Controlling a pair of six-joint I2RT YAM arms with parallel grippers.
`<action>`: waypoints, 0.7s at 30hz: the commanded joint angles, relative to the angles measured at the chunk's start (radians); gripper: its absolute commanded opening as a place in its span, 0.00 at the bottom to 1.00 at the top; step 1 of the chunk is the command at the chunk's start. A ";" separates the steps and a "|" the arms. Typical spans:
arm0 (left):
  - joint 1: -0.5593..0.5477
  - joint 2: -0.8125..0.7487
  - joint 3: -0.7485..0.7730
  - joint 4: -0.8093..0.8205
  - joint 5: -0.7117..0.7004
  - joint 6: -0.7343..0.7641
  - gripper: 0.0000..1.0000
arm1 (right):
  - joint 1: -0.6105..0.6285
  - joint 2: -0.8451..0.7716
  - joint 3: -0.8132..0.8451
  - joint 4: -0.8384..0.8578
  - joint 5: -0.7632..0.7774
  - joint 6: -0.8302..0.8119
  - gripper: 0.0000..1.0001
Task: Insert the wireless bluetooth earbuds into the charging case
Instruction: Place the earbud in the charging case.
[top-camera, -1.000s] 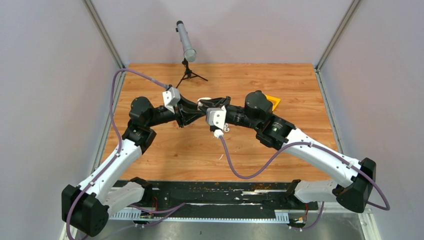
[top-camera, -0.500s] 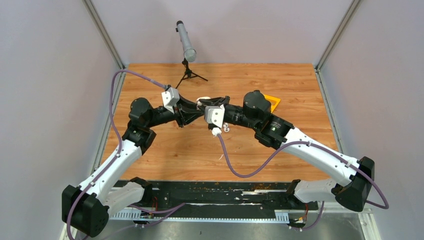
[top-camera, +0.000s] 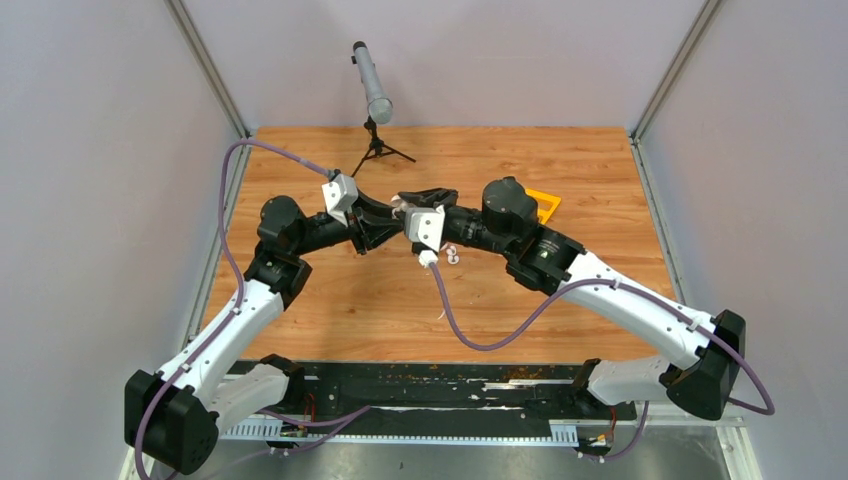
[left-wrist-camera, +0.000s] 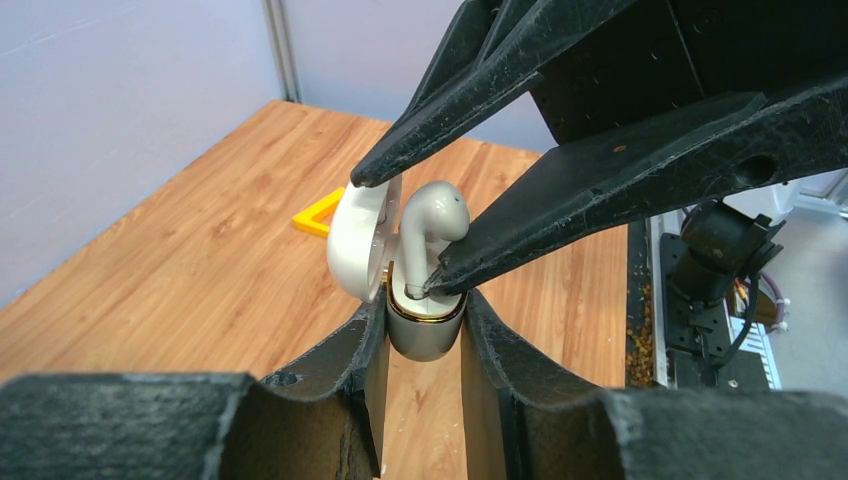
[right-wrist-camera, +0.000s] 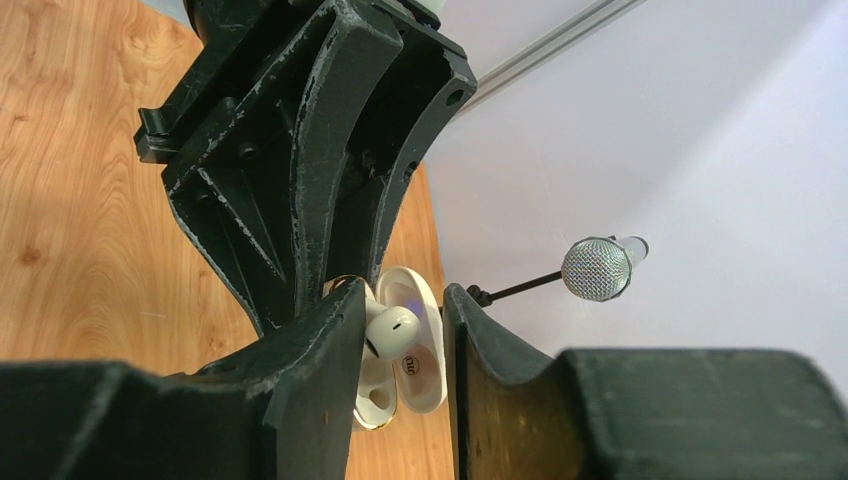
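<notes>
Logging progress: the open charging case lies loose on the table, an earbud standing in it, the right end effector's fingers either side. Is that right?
No. The charging case is not loose on the table: the left end effector clamps it, per the left wrist view. The rest holds: it is open, earbud standing in it, right end effector either side.

Right tool (left-wrist-camera: 397, 232) shifted left, jaws spread wider around earbud (left-wrist-camera: 435, 212) at charging case (left-wrist-camera: 425, 338).

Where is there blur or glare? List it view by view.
Left wrist: earbud and case sharp, left gripper's fingers soft. Right wrist: right gripper's fingers blurred, microphone head glinting against a bright wall. Top: even light, soft shadows, earbud too small to make out.
</notes>
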 joint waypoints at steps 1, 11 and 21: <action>0.001 -0.027 0.009 0.070 0.010 -0.008 0.00 | 0.000 0.017 0.040 -0.053 0.009 0.015 0.35; 0.001 -0.029 0.000 0.076 0.013 -0.008 0.00 | -0.001 0.055 0.131 -0.181 -0.033 0.054 0.51; 0.004 -0.030 -0.016 0.064 -0.009 -0.007 0.00 | -0.037 0.105 0.384 -0.281 -0.033 0.345 0.58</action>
